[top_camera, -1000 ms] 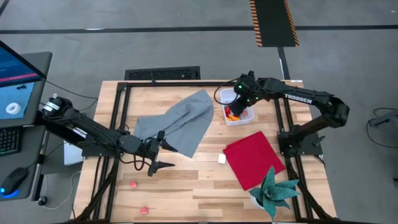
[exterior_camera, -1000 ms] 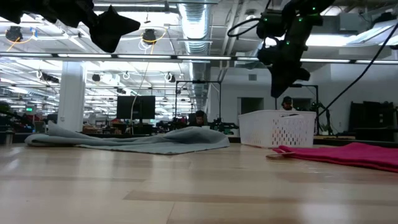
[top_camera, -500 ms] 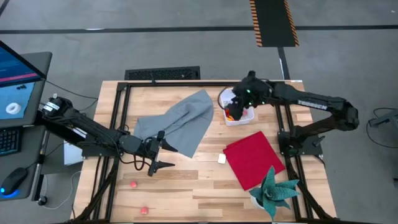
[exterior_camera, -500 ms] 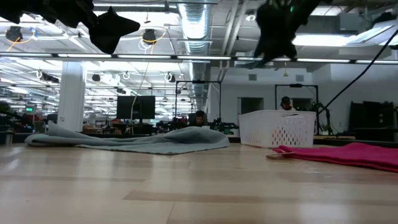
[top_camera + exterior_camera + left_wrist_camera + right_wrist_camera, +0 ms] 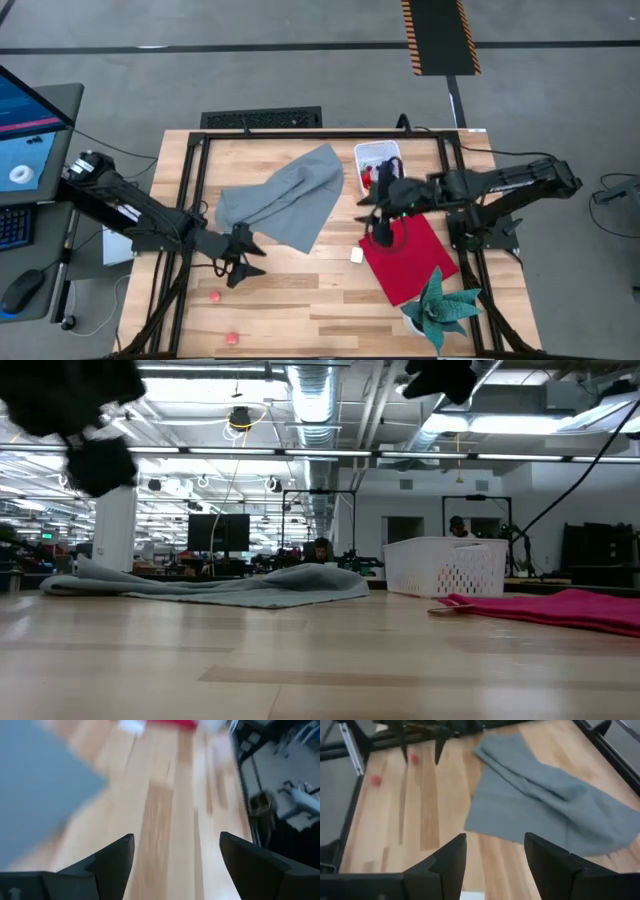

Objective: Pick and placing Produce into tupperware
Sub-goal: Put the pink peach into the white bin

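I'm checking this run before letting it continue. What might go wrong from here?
The left pincer hangs open above the table near a red berry; such a small round piece might roll away if nudged. The grey cloth lies beside that pincer and could snag. The right pincer, open and empty, sits over the red cloth, which it might catch.

A: The table [image 5: 300, 290] looks like pale wood planks, smooth with a slight sheen. The tupperware [image 5: 445, 567]?

B: White plastic with perforated walls. The grey cloth [image 5: 290, 195] is soft, matt and creased; the red cloth [image 5: 415, 260] is matt too.
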Controlling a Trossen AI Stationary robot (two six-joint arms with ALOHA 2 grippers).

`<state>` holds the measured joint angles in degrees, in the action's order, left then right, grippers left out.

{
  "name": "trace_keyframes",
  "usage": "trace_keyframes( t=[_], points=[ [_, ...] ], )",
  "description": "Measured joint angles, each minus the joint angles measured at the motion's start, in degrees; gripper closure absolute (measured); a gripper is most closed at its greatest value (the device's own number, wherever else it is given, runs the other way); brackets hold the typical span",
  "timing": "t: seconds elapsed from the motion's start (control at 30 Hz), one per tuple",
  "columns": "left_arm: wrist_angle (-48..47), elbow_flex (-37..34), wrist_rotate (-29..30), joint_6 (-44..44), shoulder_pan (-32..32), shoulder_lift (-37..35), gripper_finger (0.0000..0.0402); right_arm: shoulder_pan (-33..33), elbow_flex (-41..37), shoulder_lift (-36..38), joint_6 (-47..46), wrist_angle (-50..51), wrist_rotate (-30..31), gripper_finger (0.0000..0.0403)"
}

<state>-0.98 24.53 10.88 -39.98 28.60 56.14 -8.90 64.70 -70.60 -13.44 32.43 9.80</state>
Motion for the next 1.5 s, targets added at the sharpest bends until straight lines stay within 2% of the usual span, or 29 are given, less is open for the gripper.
trace_keyframes(
  t=[0.13,0.27,0.53,0.83,1.1,1.3,1.4,1.5],
  points=[
    [-8.2,0.0,-0.1,-14.4,5.2,0.0,0.0118,-4.6,0.2,-2.6,-0.6,-2.2,2.5,0.0183],
    [-12.5,0.0,-0.7,-27.0,10.5,0.0,0.0118,-7.4,0.1,-6.7,0.2,-4.2,4.2,0.0186],
    [-15.8,0.0,-6.0,-45.4,16.6,-0.8,0.0118,-8.0,0.1,-13.7,0.4,-6.5,4.4,0.0191],
    [-30.2,0.4,-5.6,-54.0,18.6,-3.6,0.0118,-8.7,0.1,-20.3,3.5,-12.6,2.9,0.0189],
    [-38.5,5.6,-4.4,-61.1,24.0,-0.5,0.0118,-9.1,0.1,-21.7,4.5,-13.2,2.1,0.0194],
    [-39.5,8.3,-5.8,-68.2,28.9,7.3,0.0118,-9.5,0.1,-21.7,4.5,-13.0,2.1,0.0195],
    [-39.3,9.7,-9.2,-69.1,29.8,13.5,0.0118,-9.9,0.1,-21.7,4.5,-13.0,2.2,0.0196],
    [-38.9,12.6,-10.2,-67.7,30.0,19.1,0.0118,-9.9,0.1,-21.7,4.5,-13.1,2.2,0.0198]
  ],
)
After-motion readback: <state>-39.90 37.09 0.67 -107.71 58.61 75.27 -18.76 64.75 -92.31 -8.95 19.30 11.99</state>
